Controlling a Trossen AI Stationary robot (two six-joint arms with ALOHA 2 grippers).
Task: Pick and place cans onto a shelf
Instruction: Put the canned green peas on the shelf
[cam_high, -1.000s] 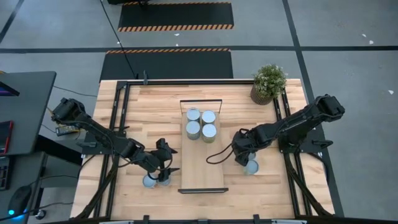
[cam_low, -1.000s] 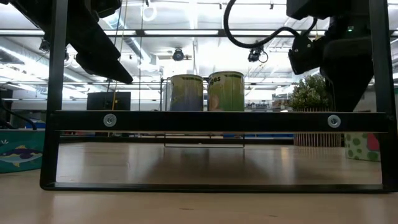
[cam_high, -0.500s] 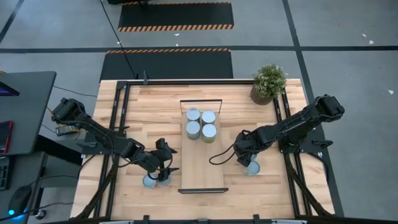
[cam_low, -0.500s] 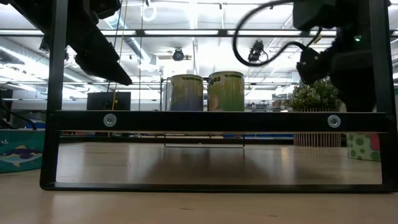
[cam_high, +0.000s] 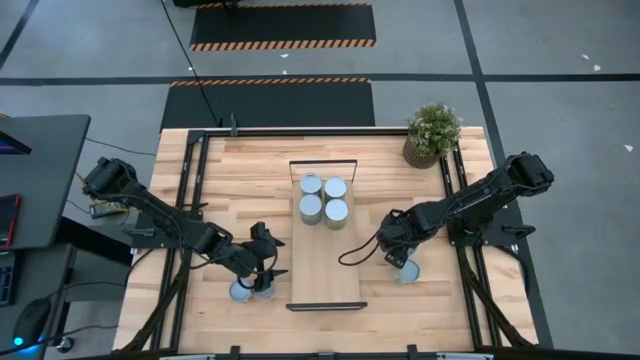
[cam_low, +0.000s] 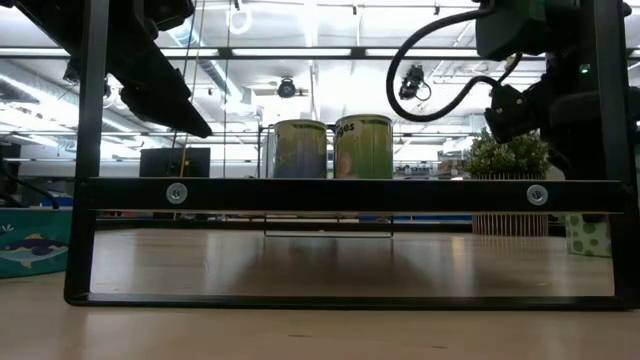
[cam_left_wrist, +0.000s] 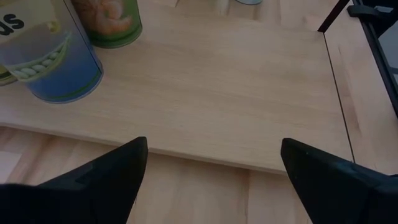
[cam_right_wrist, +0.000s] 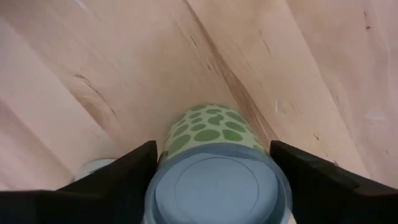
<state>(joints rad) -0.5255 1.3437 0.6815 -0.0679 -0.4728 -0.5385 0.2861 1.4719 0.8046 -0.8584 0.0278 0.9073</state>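
Four cans (cam_high: 323, 199) grouped two by two on the shelf (cam_high: 325, 270), toward its far end. Two cans (cam_high: 250, 290) on the table (cam_high: 240, 170) beside the left end effector (cam_high: 268, 272), spread wide. One green-spotted can (cam_right_wrist: 214, 171) between the wide-spread fingers (cam_right_wrist: 115, 180) of the right end effector (cam_high: 398, 262), right of the shelf.

Cans on the shelf (cam_high: 325, 270): 4 — a 2x2 cluster (cam_high: 323, 199). Cans on the desk (cam_high: 240, 165): 4 — 2 left of the shelf (cam_high: 242, 291), (cam_high: 264, 289), 2 to the right (cam_high: 406, 271). Total 8 cans visible. 1 shelf, 1 potted plant (cam_high: 432, 133), 2 arms w/ 1 pincer each.
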